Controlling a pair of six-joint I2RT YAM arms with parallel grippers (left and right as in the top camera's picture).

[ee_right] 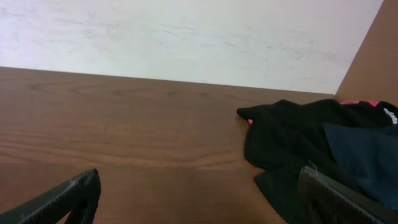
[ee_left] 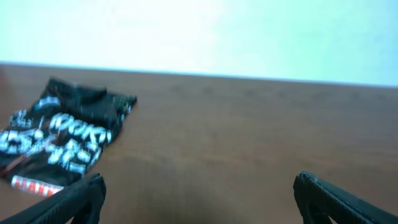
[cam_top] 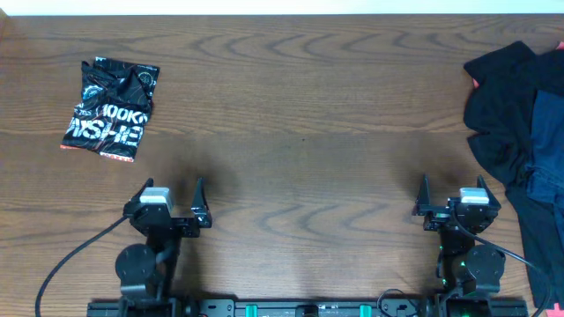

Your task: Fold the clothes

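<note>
The clothes sit in two places: a black jersey (cam_top: 110, 110) with white lettering lies as a compact, somewhat crumpled packet at the far left of the surface (cam_top: 308, 106), and a loose pile (cam_top: 507, 106) of black cloth with a navy piece (cam_top: 548, 132) on top spills over the right edge of the overhead view. I judge the jersey to be done already and the pile to be the work that is left. Everything here is thin, limp fabric, so I expect it to be light, to sag and drape when lifted, and to drag its neighbours along wherever the layers overlap. It should not slip much on the wood, and nothing in it can break. For the first hold I would go for the pile's near left lobe, where a black edge lies flat on bare wood, pinching a hem or a corner and not the bunched middle. A second pinch well apart along the same edge would let me spread the cloth. The right tool (cam_top: 452, 185) is spread wide and holds nothing, hovering near the pile but apart from it. The left tool (cam_top: 174, 185) is likewise gaping and empty, well short of the jersey.
</note>
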